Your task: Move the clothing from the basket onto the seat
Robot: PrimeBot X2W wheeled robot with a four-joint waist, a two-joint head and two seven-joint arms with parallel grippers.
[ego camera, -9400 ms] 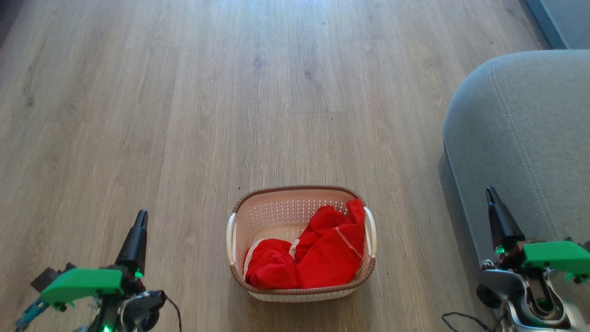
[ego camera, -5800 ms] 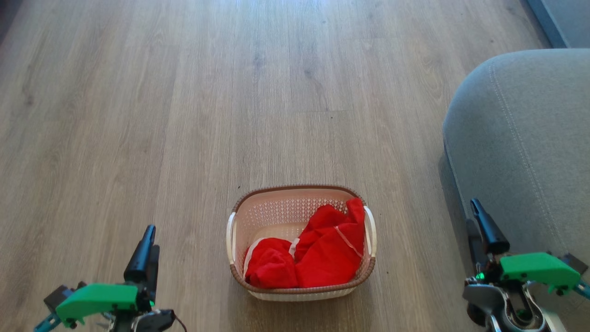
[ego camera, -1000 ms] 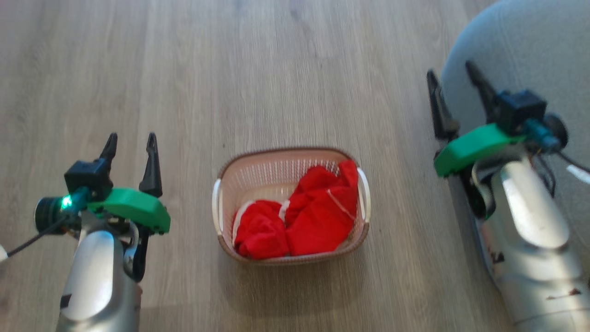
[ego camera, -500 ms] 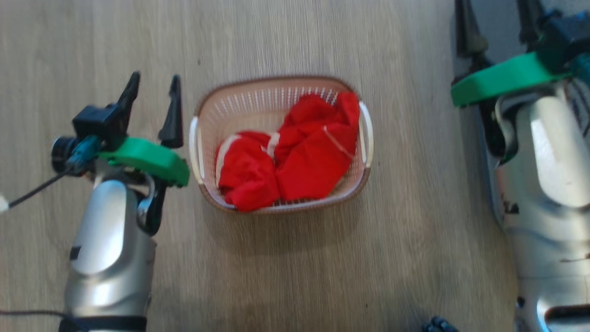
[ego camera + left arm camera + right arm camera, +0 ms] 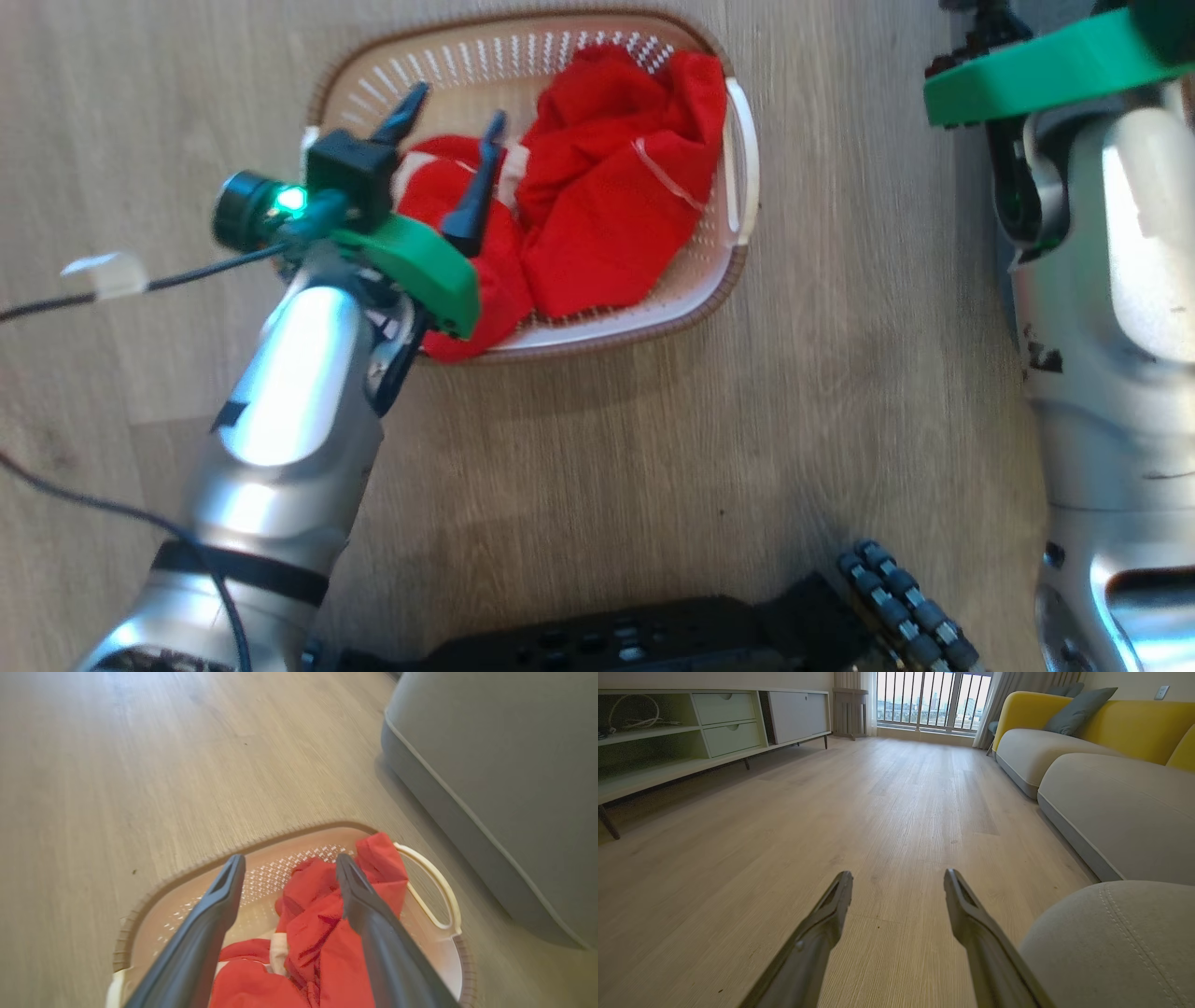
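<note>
Clothing [image 5: 607, 205] lies heaped in the basket [image 5: 653, 331], which stands on the wooden floor [image 5: 653, 485]. The seat [image 5: 504, 788] is near on the right, with a strip of floor between them, and nothing has reached it yet. The red pile fills the right and near parts of the basket and leaves bare perforated base at the far left.

The left end effector [image 5: 457, 103] hangs over the left half of the basket, its two fingers spread wide with nothing between them. I judge it is lined up to drop onto the heap, since open jaws suit a bite into loose fabric. The right end effector [image 5: 898, 873] is also wide open and empty. It is held out over bare floor beside the seat's rounded corner, probably to keep out of the working arm's way.

The head view looks straight down and gives the layout, with the left fingers crossing the left-hand red lump, but I cannot tell from it how high they are above the cloth. The left wrist view adds a white cloth piece [image 5: 279, 947] tucked between the red folds, and the seat's grey side rising beyond the basket's right handle [image 5: 434, 891]. The right wrist view takes in the wider room: a low cabinet [image 5: 691, 732] on the left and a window [image 5: 934, 700] at the far end.
</note>
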